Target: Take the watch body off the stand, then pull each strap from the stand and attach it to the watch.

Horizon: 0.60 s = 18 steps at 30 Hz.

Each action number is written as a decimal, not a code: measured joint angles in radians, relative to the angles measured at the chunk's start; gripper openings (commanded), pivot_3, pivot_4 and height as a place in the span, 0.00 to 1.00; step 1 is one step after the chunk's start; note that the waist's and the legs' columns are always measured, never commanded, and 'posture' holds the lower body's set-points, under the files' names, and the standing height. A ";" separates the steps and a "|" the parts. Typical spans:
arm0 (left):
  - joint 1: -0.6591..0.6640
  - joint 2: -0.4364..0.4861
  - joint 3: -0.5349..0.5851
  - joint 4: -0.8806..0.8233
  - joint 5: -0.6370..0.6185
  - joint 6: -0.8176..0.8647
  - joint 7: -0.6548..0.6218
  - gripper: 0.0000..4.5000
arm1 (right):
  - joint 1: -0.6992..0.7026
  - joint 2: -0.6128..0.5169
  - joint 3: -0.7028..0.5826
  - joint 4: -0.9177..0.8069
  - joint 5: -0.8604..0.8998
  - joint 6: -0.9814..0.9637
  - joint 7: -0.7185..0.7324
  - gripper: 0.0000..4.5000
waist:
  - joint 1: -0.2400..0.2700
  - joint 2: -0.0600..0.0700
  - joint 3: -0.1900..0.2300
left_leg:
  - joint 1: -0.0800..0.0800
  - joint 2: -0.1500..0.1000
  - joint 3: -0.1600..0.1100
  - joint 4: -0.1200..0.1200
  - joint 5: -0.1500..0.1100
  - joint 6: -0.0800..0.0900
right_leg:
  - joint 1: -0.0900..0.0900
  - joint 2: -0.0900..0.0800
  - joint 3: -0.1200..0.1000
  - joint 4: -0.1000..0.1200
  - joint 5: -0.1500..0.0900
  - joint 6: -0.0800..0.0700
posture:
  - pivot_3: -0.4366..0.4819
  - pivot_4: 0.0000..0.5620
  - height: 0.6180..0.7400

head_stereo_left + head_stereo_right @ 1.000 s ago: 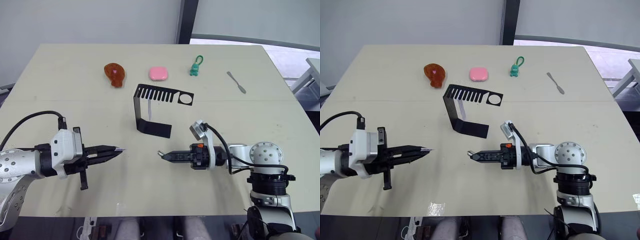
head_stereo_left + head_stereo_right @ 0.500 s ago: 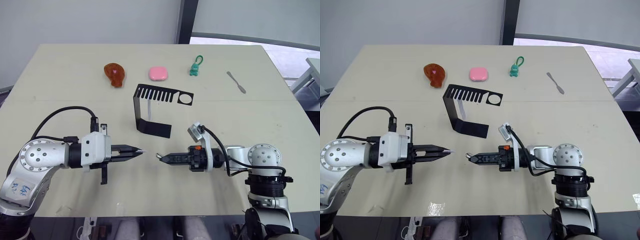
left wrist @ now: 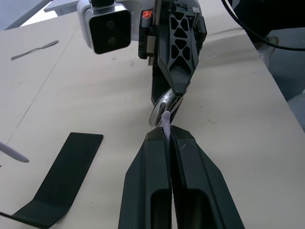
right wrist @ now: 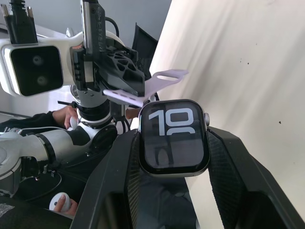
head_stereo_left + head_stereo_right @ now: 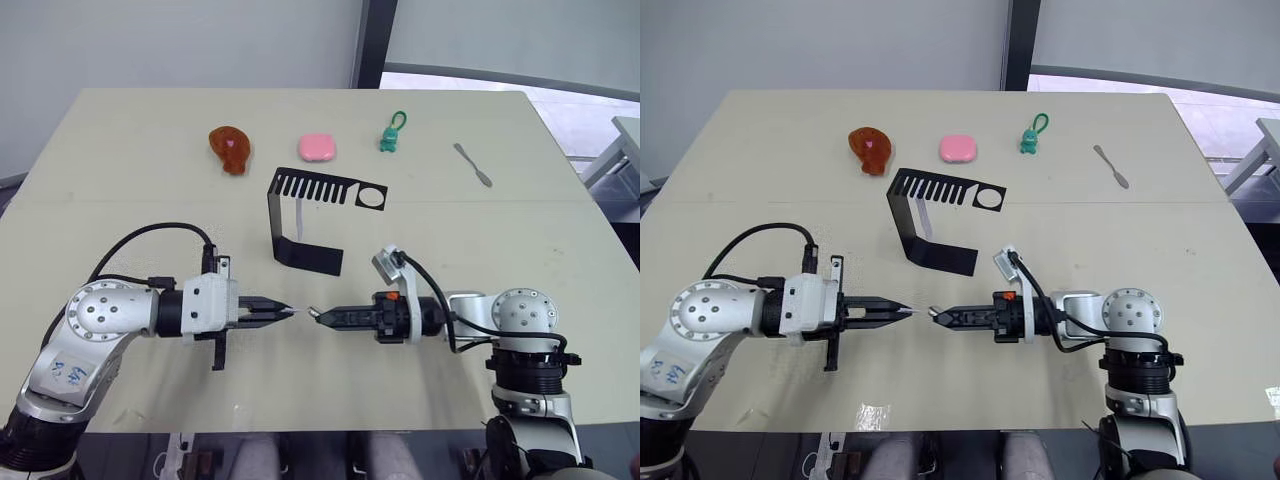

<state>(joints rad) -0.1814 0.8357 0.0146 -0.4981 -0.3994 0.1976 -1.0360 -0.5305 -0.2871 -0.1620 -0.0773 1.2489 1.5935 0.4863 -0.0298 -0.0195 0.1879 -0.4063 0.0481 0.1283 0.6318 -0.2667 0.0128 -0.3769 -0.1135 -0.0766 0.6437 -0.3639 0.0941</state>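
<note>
presently: right gripper clamped on watch body, left gripper pinching a strap, tips nearly touching in front of stand, likely aligned for attaching; second strap hangs there.

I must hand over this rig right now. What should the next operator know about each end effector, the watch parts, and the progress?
Left end effector: shut on a thin pale lavender strap.
Right end effector: shut on the small silver-rimmed, black-screen watch body.
The two tips nearly meet in front of the black bent sheet-metal stand. A second pale strap hangs at the stand.
Done: body and first strap are off the stand.
Left: join this strap, then pull and attach the second.
</note>
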 measured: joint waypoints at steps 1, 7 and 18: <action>0.000 -0.003 -0.003 0.000 0.003 -0.001 0.000 0.00 | 0.000 0.000 0.000 0.000 0.000 0.000 0.000 0.34 | 0.000 0.000 0.000 | 0.000 0.000 0.000 0.000 0.000 0.000 | 0.000 0.000 0.000 0.000 0.000 0.000 | 0.48 0.27 1.00; -0.005 -0.010 -0.003 0.000 0.001 0.000 0.001 0.00 | 0.001 -0.001 0.000 0.000 0.000 0.000 0.000 0.34 | 0.000 0.000 0.000 | 0.000 0.000 0.000 0.000 0.000 0.000 | 0.000 0.000 0.000 0.000 0.000 0.000 | 0.48 0.27 1.00; -0.009 -0.013 -0.003 0.000 0.000 0.003 0.008 0.00 | 0.003 -0.005 0.000 0.000 0.000 0.001 0.000 0.34 | 0.000 0.000 0.000 | 0.000 0.000 0.000 0.001 0.000 0.000 | 0.000 0.000 0.000 0.000 0.000 0.000 | 0.48 0.27 1.00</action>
<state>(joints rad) -0.1907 0.8226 0.0119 -0.4980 -0.3992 0.2004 -1.0283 -0.5270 -0.2925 -0.1625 -0.0773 1.2489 1.5944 0.4860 -0.0298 -0.0195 0.1879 -0.4063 0.0481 0.1282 0.6326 -0.2666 0.0129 -0.3769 -0.1135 -0.0766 0.6438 -0.3639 0.0941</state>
